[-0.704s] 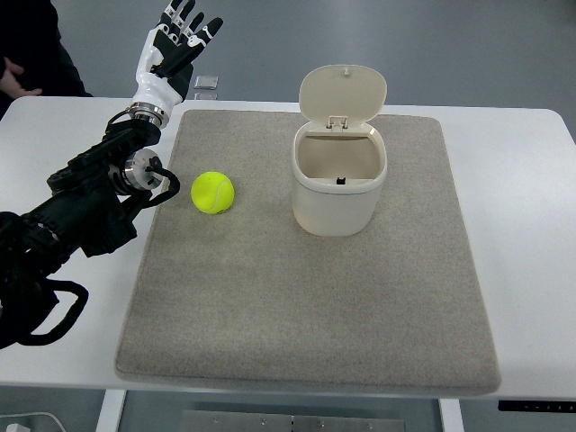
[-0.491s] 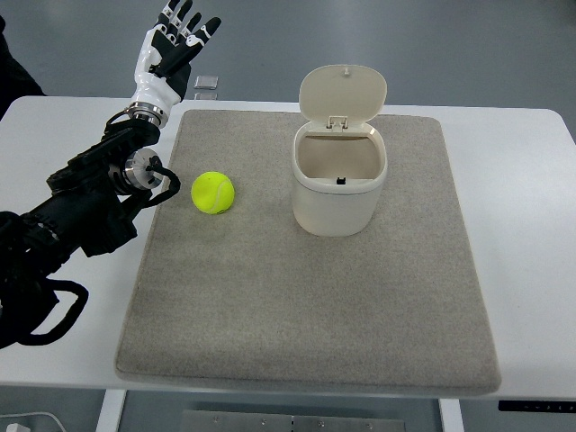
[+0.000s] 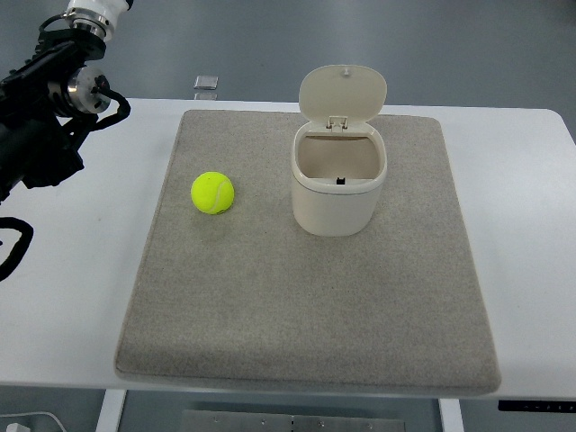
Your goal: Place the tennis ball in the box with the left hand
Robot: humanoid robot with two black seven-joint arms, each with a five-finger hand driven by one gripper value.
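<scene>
A yellow-green tennis ball lies on the grey mat, left of centre. To its right stands a cream box with its hinged lid tipped up and its inside empty. My left arm comes in from the left edge and runs up to the top left corner. Only its black forearm and the wrist show; the hand itself is cut off by the top edge. The arm is well away from the ball, up and to the left of it. No right arm shows.
The mat covers most of a white table. A small flat silver object lies at the table's far edge, just beyond the mat. A black cable loop hangs at the left edge.
My left arm has swung up and to the left, away from the ball. Its hand, spread open above the table's far edge before, has left the picture. Ball and box have not moved.
</scene>
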